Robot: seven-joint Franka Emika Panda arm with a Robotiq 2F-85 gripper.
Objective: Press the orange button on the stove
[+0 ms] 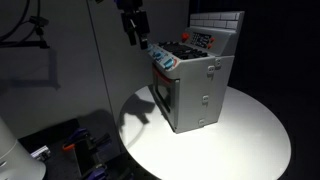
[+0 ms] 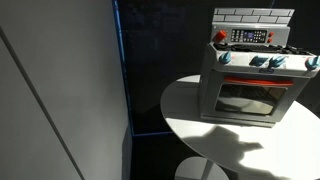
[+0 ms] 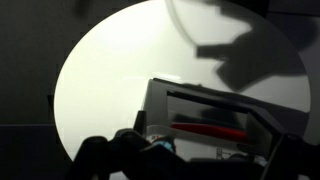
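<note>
Hanging up high beside the stove, the fingers are sitting off its knob side, not touching anything, prob leaving room to line up b4 going in. They're wide apart tbh. Stove is standing on the round white desk, w/ the orange button sitting at one end of the back panel, so imo it's needing a poke from the front/above.
</note>
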